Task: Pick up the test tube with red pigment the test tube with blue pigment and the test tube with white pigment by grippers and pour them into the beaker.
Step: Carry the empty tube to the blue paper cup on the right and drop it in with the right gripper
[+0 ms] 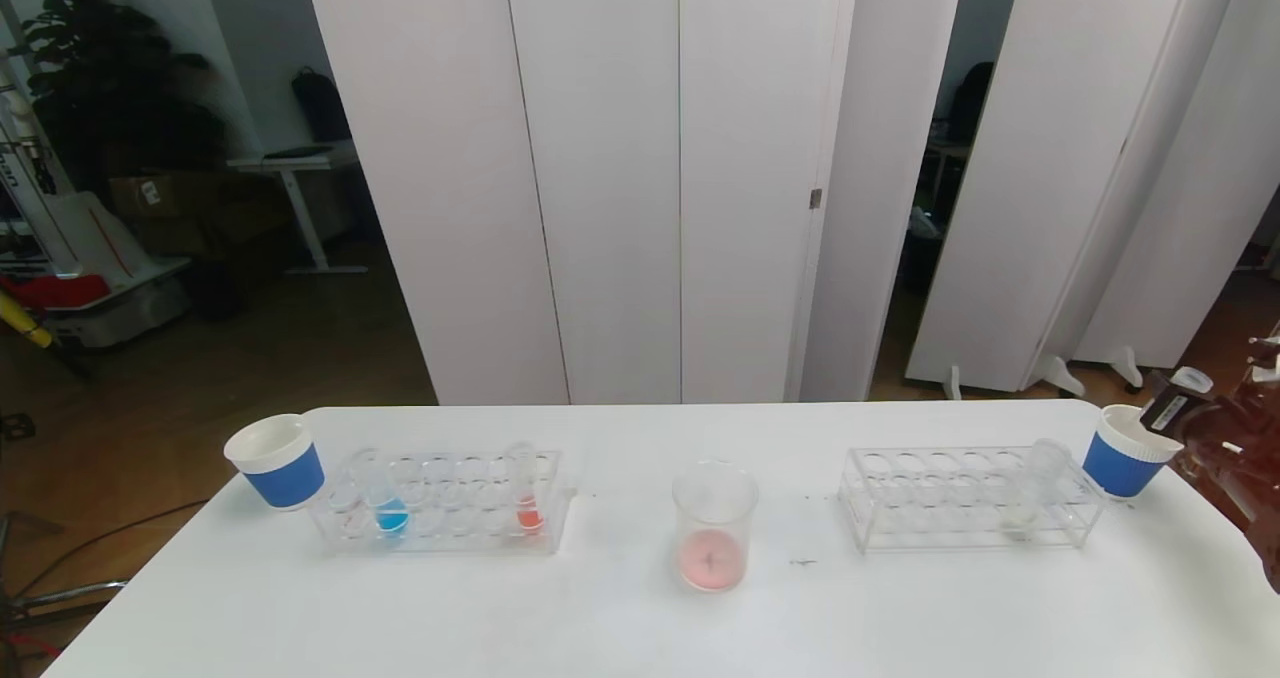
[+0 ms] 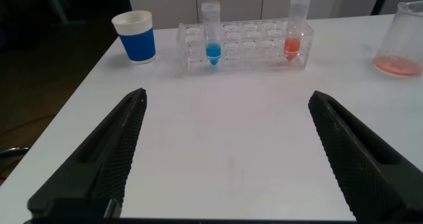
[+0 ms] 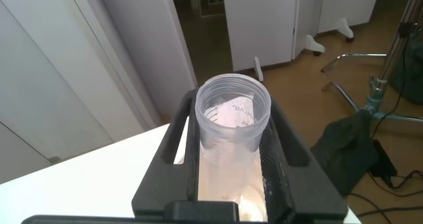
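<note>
Beaker [image 1: 713, 526] shows only red; blue tube [image 1: 387, 495] waits racked.
My right gripper [image 3: 231, 159] clamps an emptied-looking tube [image 3: 232, 112]; left gripper [image 2: 228, 159] spread wide.

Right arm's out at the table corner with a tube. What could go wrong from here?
1. The right hand is shut on a clear tube over the blue-banded cup, which stands near the table corner. A badly aimed release or a bump might send the tube or cup off the edge.
2. The test tube with white pigment leans in the rack beside that cup. The arm could clip it when swinging back.
</note>
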You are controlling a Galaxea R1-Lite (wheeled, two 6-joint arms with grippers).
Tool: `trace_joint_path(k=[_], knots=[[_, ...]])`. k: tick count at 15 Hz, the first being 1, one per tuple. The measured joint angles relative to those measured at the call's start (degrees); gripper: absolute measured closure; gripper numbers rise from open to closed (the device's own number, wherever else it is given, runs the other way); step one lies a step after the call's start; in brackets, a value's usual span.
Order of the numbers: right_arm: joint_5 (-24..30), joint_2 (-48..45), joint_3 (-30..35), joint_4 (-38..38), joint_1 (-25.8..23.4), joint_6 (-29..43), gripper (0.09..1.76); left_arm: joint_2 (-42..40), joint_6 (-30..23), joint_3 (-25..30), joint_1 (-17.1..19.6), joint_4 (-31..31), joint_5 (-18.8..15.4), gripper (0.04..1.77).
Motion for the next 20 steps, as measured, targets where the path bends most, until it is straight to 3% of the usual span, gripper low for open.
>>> trace_joint_path(k=[12, 13, 14, 15, 16, 17, 20], knots=[[0.07, 2.58, -0.17, -1.08, 0.09, -1.40, 1.23, 0.00, 0.02, 0.00, 0.02, 0.02, 0.00, 0.06], [0.09, 2.58, -0.09, -1.07, 0.24, -1.44, 1.08, 0.00, 0.02, 0.00, 0.00, 0.00, 0.00, 0.06], [0.09, 2.54, 0.00, -1.07, 0.38, -1.51, 0.79, 0.00, 0.02, 0.00, 0.00, 0.00, 0.00, 0.06], [0.09, 2.50, 0.05, -1.07, 0.52, -1.57, 0.40, 0.00, 0.02, 0.00, 0.00, 0.02, 0.00, 0.06], [0.07, 2.44, 0.16, -1.07, 0.61, -1.65, 0.18, 0.00, 0.00, 0.00, 0.00, 0.02, 0.00, 0.06], [0.09, 2.36, 0.18, -1.02, 0.71, -1.65, 0.10, 0.00, 0.00, 0.02, 0.00, 0.00, 0.00, 0.06], [0.22, 1.87, 0.20, -0.85, 0.82, -1.82, 0.10, 0.00, 0.02, 0.02, 0.00, 0.00, 0.00, 0.06]])
